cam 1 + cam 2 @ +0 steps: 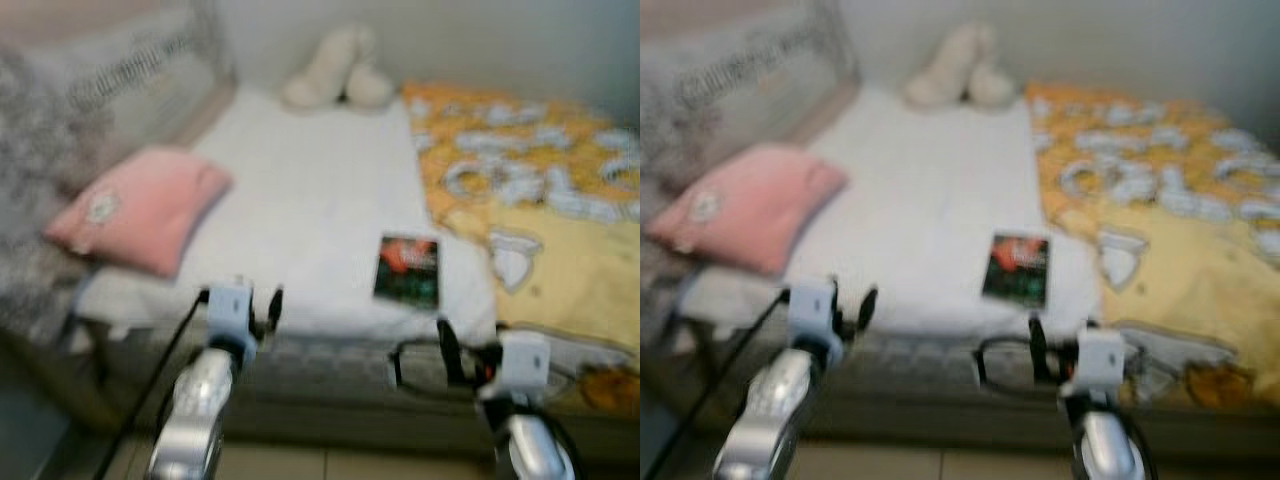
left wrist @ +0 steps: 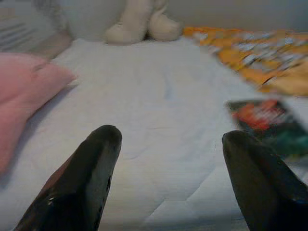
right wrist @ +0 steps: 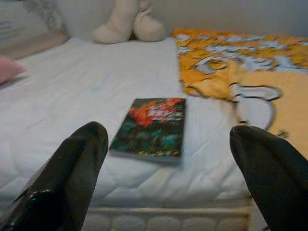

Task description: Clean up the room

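We judge the book (image 3: 151, 126) to be the thing to tidy first. It lies flat and face up on the white mattress (image 1: 310, 200), near the front edge, at about eleven o'clock from our right gripper (image 3: 161, 178) and well apart from it. It looks like a thin paperback with a glossy dark cover, so we expect it to be light, somewhat bendy and a little slippery under the fingers. Lying flat on a soft quilted surface, it offers no edge standing proud; we would press into the padding and take it by the near short edge, or slide it toward the mattress edge until a lip overhangs, then pinch across the thickness.

Both grippers hover in front of the bed with their fingers spread wide and nothing between them; our left gripper (image 2: 168, 183) points over bare mattress, with the book off at about two o'clock.

The mattress is pale, padded and yielding, so anything on it will sink a little when pushed. A pink pillow (image 1: 135, 208) lies at ten o'clock, a cream plush toy (image 1: 338, 68) sits at twelve against the wall, and a yellow-orange patterned blanket (image 1: 540, 190) covers the bed from one to three o'clock, just beside the book. The head views are blurred.
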Motion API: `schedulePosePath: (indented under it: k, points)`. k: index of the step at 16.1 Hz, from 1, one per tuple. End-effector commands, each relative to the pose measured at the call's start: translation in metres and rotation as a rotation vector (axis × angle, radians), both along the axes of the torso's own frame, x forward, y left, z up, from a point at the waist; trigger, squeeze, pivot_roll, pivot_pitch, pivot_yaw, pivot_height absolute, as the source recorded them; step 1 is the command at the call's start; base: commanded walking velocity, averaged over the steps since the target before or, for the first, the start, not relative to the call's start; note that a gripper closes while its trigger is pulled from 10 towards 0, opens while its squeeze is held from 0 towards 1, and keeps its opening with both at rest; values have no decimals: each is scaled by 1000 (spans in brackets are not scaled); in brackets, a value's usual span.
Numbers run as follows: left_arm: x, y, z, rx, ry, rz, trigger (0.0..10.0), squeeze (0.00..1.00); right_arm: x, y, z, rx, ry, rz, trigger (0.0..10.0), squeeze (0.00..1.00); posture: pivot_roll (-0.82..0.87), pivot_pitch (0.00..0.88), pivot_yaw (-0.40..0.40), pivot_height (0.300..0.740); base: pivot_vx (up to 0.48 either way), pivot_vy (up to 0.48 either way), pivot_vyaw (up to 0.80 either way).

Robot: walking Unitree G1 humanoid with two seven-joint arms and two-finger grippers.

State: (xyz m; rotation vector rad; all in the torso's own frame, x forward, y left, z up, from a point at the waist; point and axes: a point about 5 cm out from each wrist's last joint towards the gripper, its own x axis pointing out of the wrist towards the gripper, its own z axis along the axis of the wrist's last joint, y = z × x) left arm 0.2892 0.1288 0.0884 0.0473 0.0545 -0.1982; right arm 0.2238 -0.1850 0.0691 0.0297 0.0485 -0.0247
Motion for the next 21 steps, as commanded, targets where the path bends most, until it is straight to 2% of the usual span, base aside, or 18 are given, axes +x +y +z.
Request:
schedulePosePath:
  k: [1, 5, 6, 12, 17, 19, 21]
  points:
    - [5, -7, 6, -8, -17, -22, 10000, 0, 2, -5, 0, -18, 4, -16, 10000, 0, 71, 0, 13, 740, 480, 0, 0]
    - [9, -10, 6, -25, -20, -35, 10000, 0, 7, -6, 3, -37, -11, -9, 10000, 0, 59, 0, 7, 740, 480, 0, 0]
    - [11, -16, 9, -30, -34, -59, 10000, 0, 10, -4, 4, -33, -14, -4, 10000, 0, 57, 0, 7, 740, 480, 0, 0]
    - [15, -20, 13, -54, -44, -76, 10000, 0, 11, 0, 2, -33, -8, 9, 10000, 0, 57, 0, 12, 740, 480, 0, 0]
    - [18, -29, 15, -74, -47, -106, 10000, 0, 12, 2, 0, -35, -3, 17, 10000, 0, 52, 0, 9, 740, 480, 0, 0]
    - [30, -29, 6, -39, 11, -108, 10000, 0, 8, 1, -3, -39, 19, 25, 10000, 0, 51, 0, -5, 740, 240, 0, 0]
    - [44, -25, -3, -44, 71, -97, 10000, 0, -1, -1, -12, -29, 78, 53, 10000, 0, 35, 39, -35, 740, 0, 0, 0]
